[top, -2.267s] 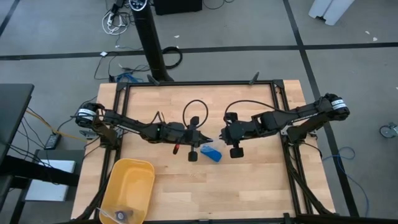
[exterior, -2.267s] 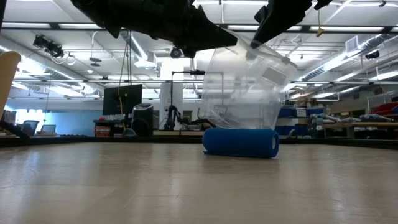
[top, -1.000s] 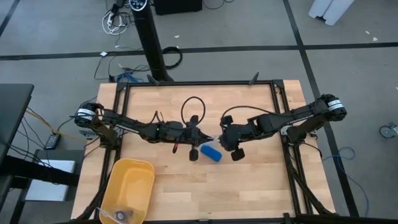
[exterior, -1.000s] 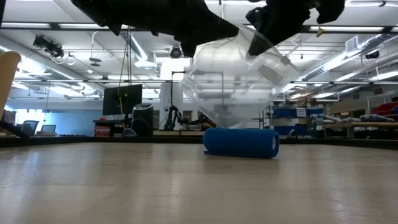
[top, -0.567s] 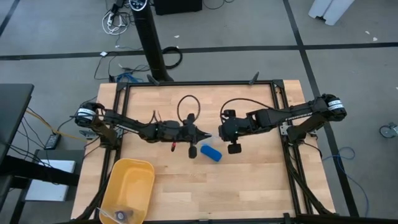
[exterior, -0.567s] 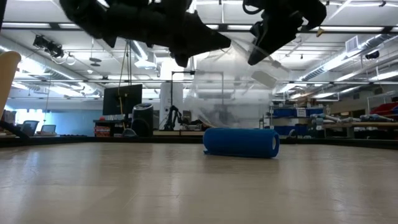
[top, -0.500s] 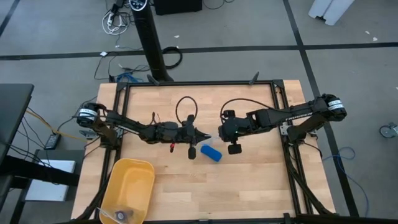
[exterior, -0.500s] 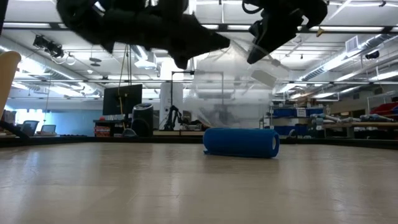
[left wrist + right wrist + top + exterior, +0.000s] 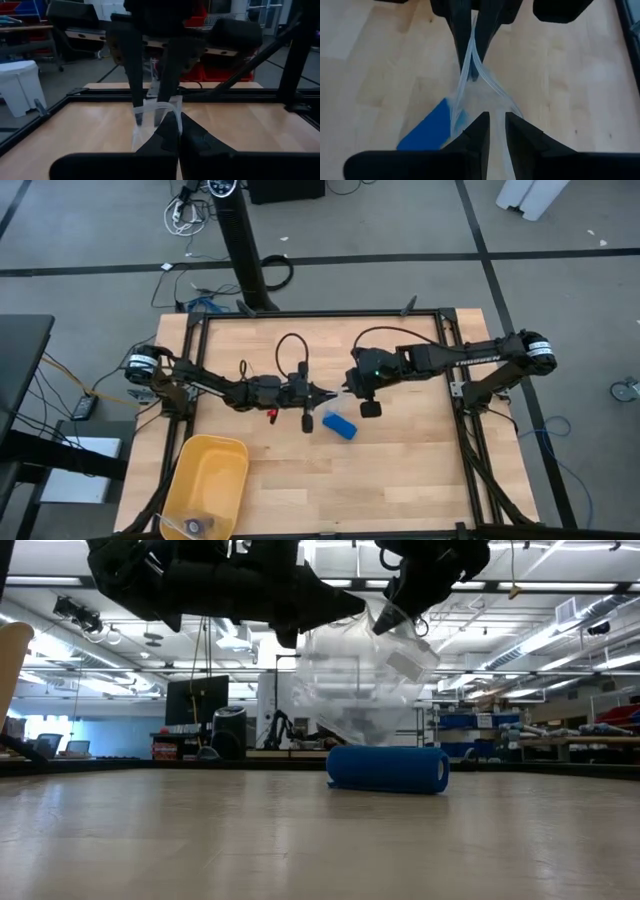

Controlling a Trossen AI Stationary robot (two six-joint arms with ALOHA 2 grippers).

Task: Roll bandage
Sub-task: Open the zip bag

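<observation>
The bandage [image 9: 340,426] is a compact bright blue roll lying on its side on the wooden table [image 9: 420,470], seen also in the low view [image 9: 388,768] and the right wrist view [image 9: 432,127]; no gripper touches it. Just above it hangs an empty clear plastic bag [image 9: 365,680], held up by my left gripper alone. My left gripper [image 9: 322,396] is shut on the bag's rim from the left. My right gripper [image 9: 350,388] is part open at the rim from the right, facing it. My left gripper pinches the bag's top rim [image 9: 172,106] between its two shut fingers, coming in level from the table's left. The bag hangs below the fingers, clear of the table. My right gripper has its fingers apart by the opposite side of the bag's rim [image 9: 509,104], slanting down from the table's right. The rim hangs loosely from my left gripper's fingertips, and the bag's body sags below.
A yellow bin [image 9: 205,485] with a small object at its bottom stands at the table's near left corner. A black frame [image 9: 320,315] runs around the table's edges. Bare wood lies to the near side and right of the bandage.
My right gripper has moved toward the table's far edge and a little left, rolling slightly. My left gripper has tipped toward level. The bag has shifted left and bunched. The bandage has stayed where it lay.
</observation>
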